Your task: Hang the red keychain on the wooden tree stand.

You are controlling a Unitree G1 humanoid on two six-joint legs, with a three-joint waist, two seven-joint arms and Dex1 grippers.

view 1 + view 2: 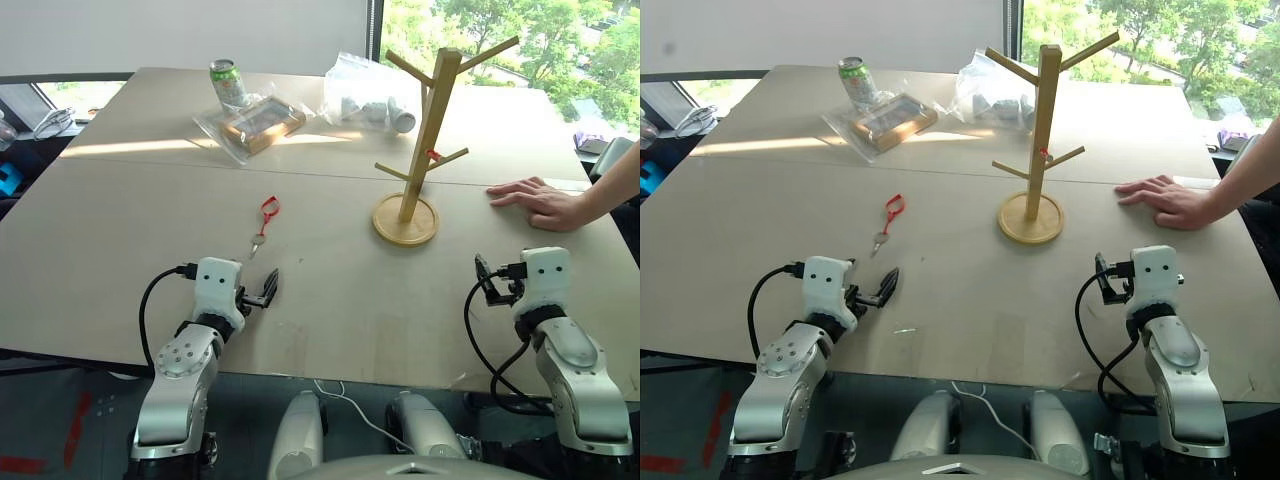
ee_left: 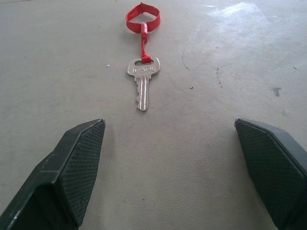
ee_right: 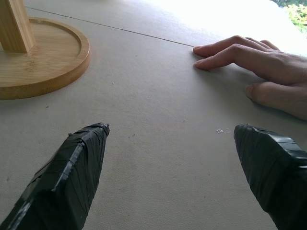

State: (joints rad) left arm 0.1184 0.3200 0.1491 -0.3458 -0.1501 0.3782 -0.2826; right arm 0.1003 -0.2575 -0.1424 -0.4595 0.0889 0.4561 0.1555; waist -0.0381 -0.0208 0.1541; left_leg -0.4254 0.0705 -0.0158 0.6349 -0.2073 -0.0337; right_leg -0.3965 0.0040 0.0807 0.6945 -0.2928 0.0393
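The red keychain (image 1: 268,210) lies flat on the table, its red loop farther from me and its silver key (image 2: 143,82) pointing back at my left gripper. That left gripper (image 2: 170,128) hovers low over the table a short way in front of the key, open and empty. The wooden tree stand (image 1: 430,130) stands upright on its round base (image 3: 48,57) to the right of the keychain. Near the table's front right, my right gripper (image 3: 170,128) is open and empty, short of the stand's base.
A person's hand (image 1: 540,202) rests flat on the table right of the stand, just beyond my right gripper. A tiny red speck (image 1: 432,155) sits on a lower peg. A soda can (image 1: 228,83), a bagged box (image 1: 255,122) and a clear bag (image 1: 370,98) are at the far side.
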